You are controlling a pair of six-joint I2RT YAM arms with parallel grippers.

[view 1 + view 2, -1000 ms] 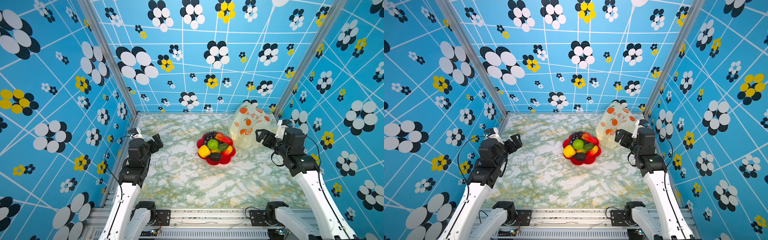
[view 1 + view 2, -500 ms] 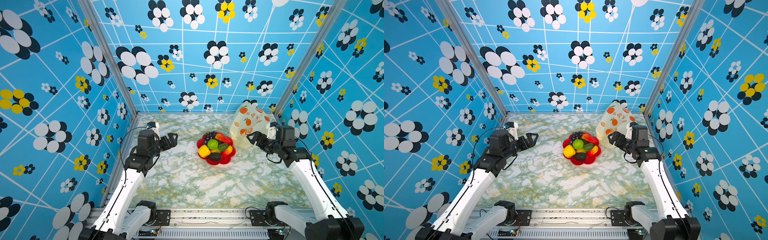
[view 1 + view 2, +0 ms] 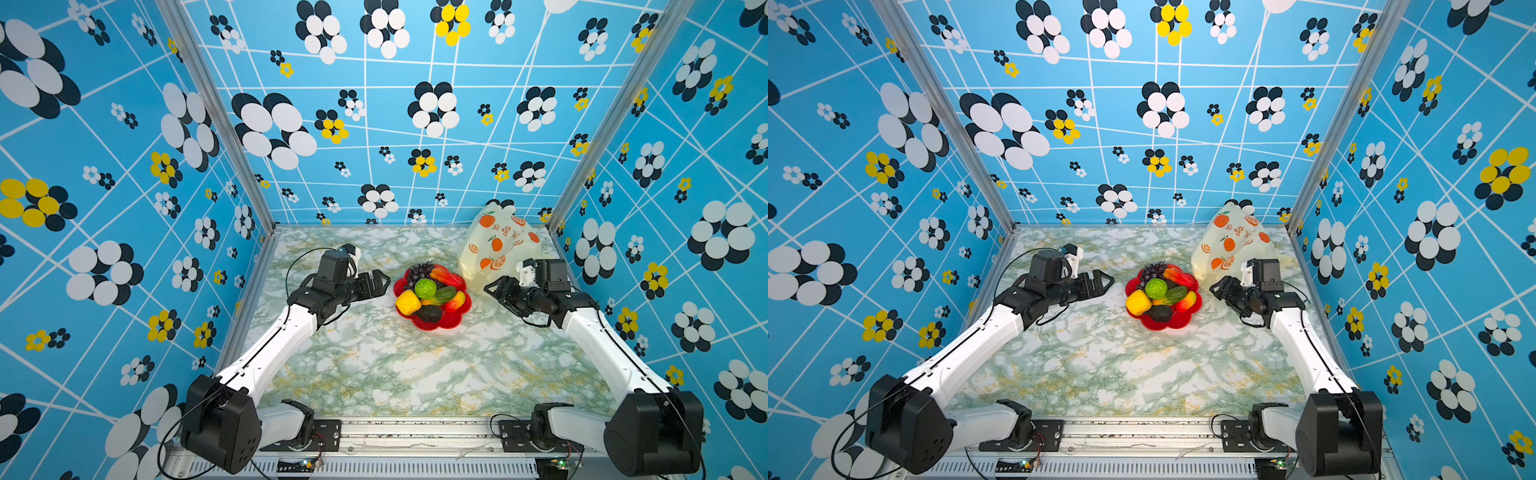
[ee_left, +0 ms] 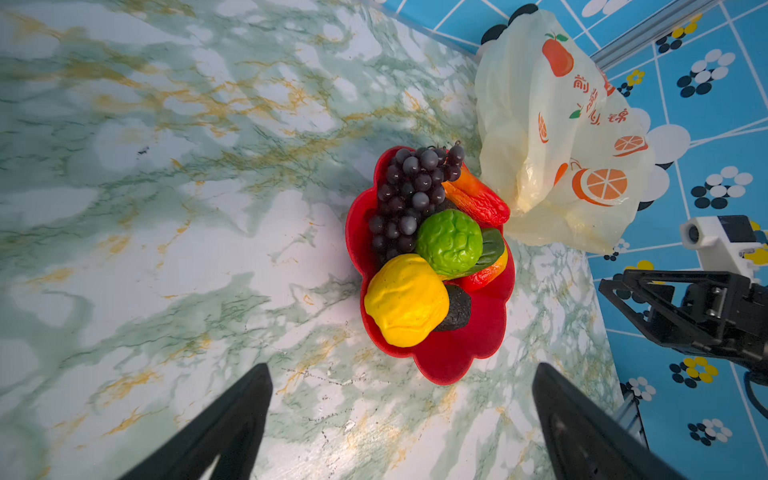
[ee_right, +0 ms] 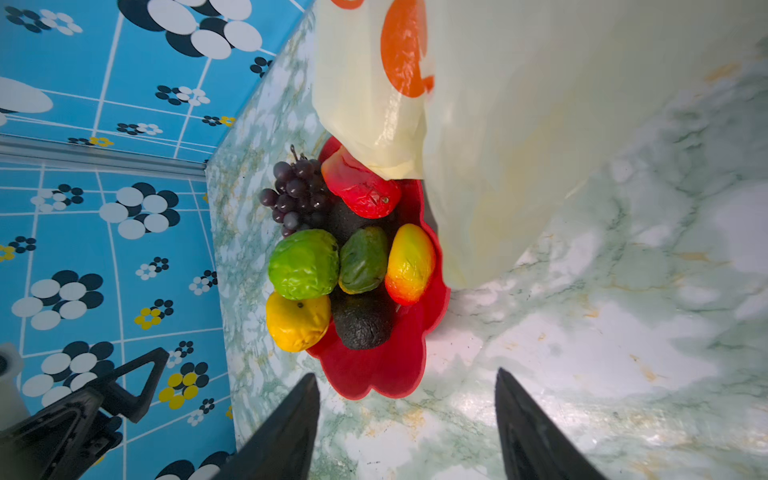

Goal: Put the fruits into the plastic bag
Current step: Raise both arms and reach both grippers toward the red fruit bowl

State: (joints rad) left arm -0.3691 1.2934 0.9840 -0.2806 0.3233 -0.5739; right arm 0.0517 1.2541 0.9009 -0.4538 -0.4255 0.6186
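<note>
Fruits [image 3: 428, 295] sit piled in the red dish [image 3: 440, 326], with the plastic bag [image 3: 494, 245] just beside it.
I see my left gripper [image 3: 384, 282] and right gripper [image 3: 490, 289] flanking the dish, both spread and empty.

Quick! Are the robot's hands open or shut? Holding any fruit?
Left hand: open, holding nothing.
Right hand: open, holding nothing.

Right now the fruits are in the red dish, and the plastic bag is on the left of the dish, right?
Not quite. The fruits do sit in the red dish, but the plastic bag stands to the right of the dish, not the left. Both top views show it.
</note>
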